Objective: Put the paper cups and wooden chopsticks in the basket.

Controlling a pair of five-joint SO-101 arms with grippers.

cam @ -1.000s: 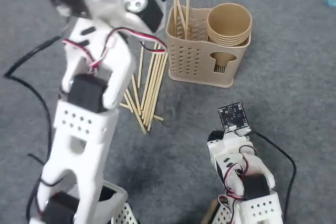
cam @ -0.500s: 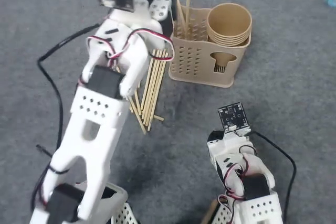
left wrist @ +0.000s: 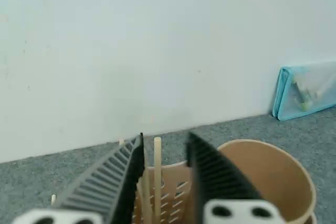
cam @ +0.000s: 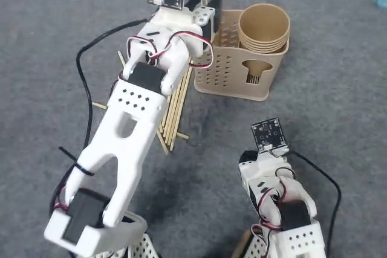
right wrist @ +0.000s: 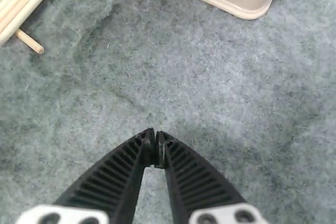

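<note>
The basket (cam: 233, 74) stands near the far edge of the carpet (cam: 338, 89), close to the wall (left wrist: 157, 40). A stack of paper cups (cam: 264, 25) already sits in the compartment on my right arm's side. In the other compartment at least one chopstick (left wrist: 157, 166) stands upright. Seen from the left wrist, it rises in the gap between the jaws of my left pincer (left wrist: 165, 141). That pincer is partly open and, as far as I can tell, grips nothing, since neither jaw touches the stick. Over the past second my left arm has come down and shifted a little sideways at the basket, so the pincer now hangs above the chopstick compartment. A tilted stick that showed above the basket's far rim a second ago is gone from there. I judge it was let go into the compartment, though I cannot see it land. A bundle of loose chopsticks (cam: 174, 110) lies on the carpet just beside the basket's left wall, partly under my left arm, so the task is only part done. My right pincer (right wrist: 156, 148) is closed tip to tip on nothing, over bare carpet near the basket's near corner.
</note>
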